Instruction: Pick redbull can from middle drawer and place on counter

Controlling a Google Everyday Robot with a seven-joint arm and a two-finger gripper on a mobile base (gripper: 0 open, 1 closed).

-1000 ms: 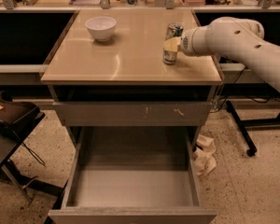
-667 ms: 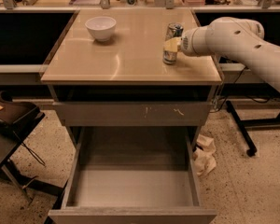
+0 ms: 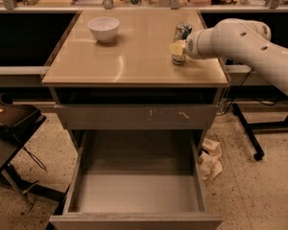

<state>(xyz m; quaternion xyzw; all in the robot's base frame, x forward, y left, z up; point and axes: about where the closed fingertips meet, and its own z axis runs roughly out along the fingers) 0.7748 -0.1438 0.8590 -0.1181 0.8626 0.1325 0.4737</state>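
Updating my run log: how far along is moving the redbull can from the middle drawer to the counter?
Done: the middle drawer stands open and bare inside, and the redbull can is upright on the counter near its right edge. In hand: the gripper is at the can's side. Left: backing the arm away; the can is already released.

A white bowl [image 3: 103,28] sits upright at the back left of the surface [image 3: 134,56]. Below the surface's front edge, a closed grey drawer front [image 3: 134,117] bears pale scratches. Crumpled paper [image 3: 210,160] lies on the speckled floor [image 3: 259,190] at right. A dark stand [image 3: 12,123] is at left.
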